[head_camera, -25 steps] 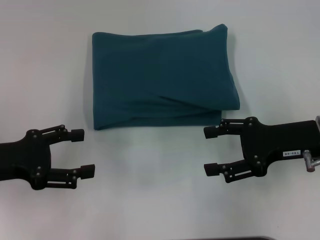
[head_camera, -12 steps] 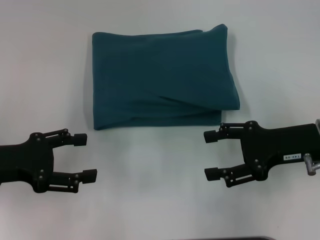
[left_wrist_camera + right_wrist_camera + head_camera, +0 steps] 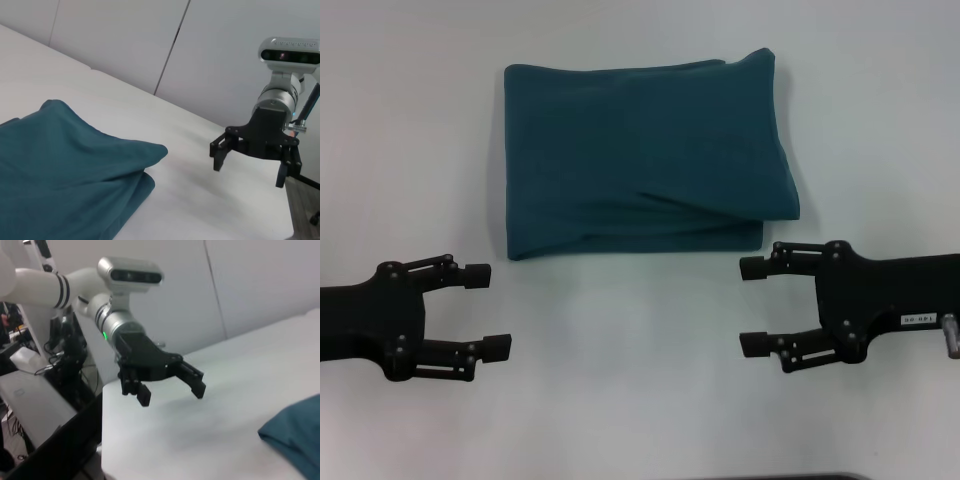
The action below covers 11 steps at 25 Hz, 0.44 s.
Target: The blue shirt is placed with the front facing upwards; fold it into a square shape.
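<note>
Teal blue shirt [image 3: 640, 155] folded, lettering hidden

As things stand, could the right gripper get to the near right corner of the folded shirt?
Probably yes. The right gripper hovers open over bare table, just short of the blue shirt's near right corner, with nothing between them. The left gripper sits open on the other side.
</note>
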Tool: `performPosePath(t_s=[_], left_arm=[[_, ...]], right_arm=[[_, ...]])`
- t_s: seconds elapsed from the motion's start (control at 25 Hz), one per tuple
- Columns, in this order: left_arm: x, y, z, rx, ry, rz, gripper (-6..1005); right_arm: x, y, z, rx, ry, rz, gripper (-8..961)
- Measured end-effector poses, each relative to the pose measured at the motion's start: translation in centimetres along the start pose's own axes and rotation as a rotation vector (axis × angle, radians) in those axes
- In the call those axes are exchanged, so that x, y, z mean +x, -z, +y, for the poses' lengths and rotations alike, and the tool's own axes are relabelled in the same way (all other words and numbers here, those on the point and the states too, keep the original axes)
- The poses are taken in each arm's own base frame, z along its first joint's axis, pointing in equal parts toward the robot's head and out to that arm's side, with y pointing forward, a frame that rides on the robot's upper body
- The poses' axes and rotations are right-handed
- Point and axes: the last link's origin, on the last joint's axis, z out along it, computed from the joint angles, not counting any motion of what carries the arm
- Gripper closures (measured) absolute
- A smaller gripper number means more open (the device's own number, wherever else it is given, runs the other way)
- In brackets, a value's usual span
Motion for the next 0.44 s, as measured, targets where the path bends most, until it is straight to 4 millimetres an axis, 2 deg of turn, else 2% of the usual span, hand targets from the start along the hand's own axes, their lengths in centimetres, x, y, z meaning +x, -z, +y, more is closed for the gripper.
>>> performPosePath(t_s=[0.44], left_arm=[[-0.25, -0.05, 0.17, -0.012, 0.009, -0.019, 49]], right_arm=[[0.35, -0.53, 0.33, -0.023, -0.017, -0.003, 39]])
